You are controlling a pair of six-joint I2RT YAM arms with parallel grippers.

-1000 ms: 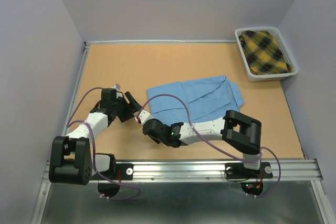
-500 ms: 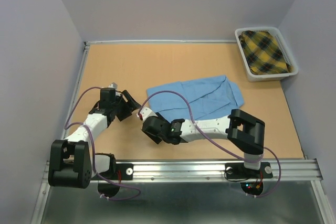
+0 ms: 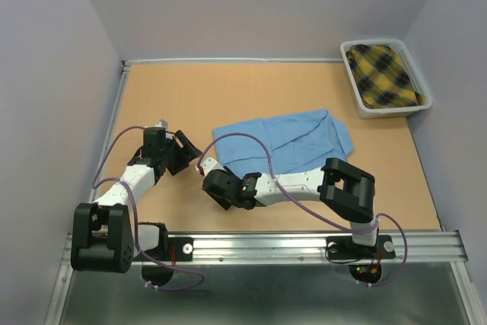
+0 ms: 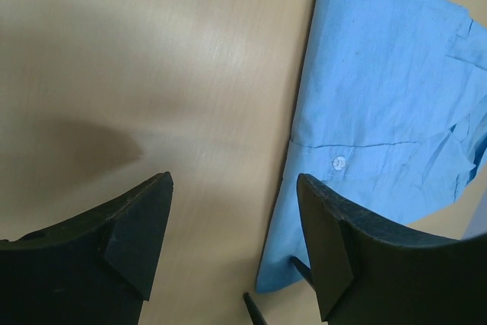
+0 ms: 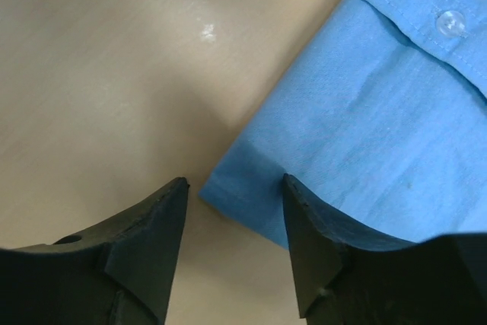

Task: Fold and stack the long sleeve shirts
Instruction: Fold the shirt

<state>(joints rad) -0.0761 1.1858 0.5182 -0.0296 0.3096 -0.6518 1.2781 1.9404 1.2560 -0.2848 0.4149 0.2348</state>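
A light blue long sleeve shirt (image 3: pixel 289 141) lies folded flat on the tan table (image 3: pixel 228 97), its button front showing. In the right wrist view, the shirt's near-left corner (image 5: pixel 259 188) rests on the table between the spread fingers of my right gripper (image 5: pixel 234 184), which is open and grips nothing. From above, my right gripper (image 3: pixel 207 167) sits at that corner. My left gripper (image 3: pixel 193 150) is open just left of the shirt's left edge (image 4: pixel 304 112). The left gripper (image 4: pixel 234 188) hangs over bare table, its right finger (image 4: pixel 327 234) overlapping the cloth.
A white bin (image 3: pixel 351 81) at the far right corner holds a yellow and black plaid cloth (image 3: pixel 384 75). Grey walls close in the table on three sides. A metal rail (image 3: pixel 266 247) with both arm bases runs along the near edge.
My right gripper has gone from shut to open, letting the shirt's corner lie on the table. Its wrist has shifted slightly left. The left arm has barely moved.
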